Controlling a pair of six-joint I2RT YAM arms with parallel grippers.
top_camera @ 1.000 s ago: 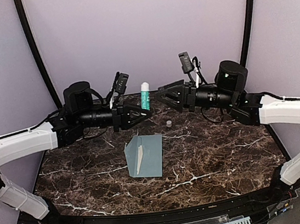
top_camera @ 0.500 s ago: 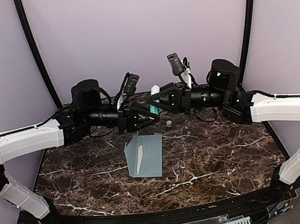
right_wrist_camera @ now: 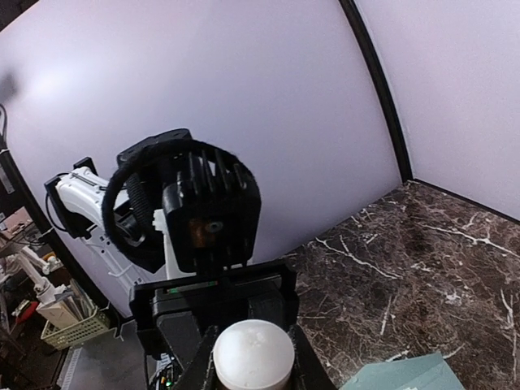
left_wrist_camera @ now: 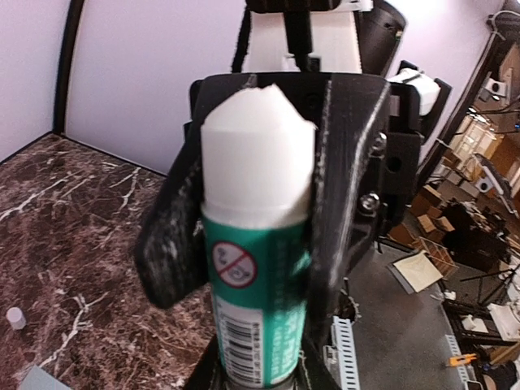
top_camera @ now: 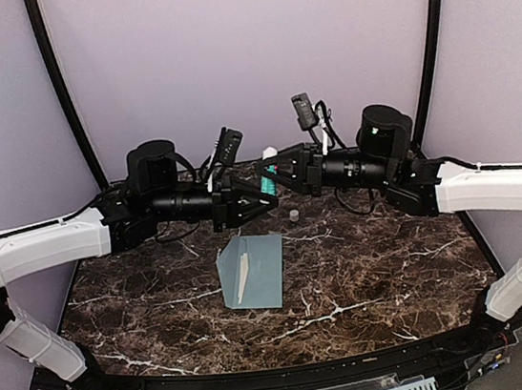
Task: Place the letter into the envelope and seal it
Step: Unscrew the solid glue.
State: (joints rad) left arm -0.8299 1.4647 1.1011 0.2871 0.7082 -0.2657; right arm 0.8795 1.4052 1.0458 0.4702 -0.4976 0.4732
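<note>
A pale blue-grey envelope [top_camera: 257, 271] lies flat mid-table, a lighter strip [top_camera: 241, 276] running along its left part; I cannot make out the letter as a separate thing. Above the far part of the table the two arms meet at a white-and-green glue stick [top_camera: 268, 186]. My left gripper [top_camera: 260, 198] is shut on its green body [left_wrist_camera: 256, 276]. My right gripper [top_camera: 275, 166] is shut on its white end [right_wrist_camera: 253, 356], with a finger [left_wrist_camera: 345, 162] pressed to each side. A corner of the envelope [right_wrist_camera: 398, 375] shows below.
A small white cap [top_camera: 293, 215] stands on the marble table [top_camera: 395, 264] just beyond the envelope, also seen as a cap [left_wrist_camera: 12, 317] in the left wrist view. Lilac walls and black corner posts [top_camera: 59, 87] close in the back and sides.
The right gripper has come in leftward from open to closing on the glue stick's white end. The left arm has carried the stick a little rightward and tilted it toward the right gripper.
</note>
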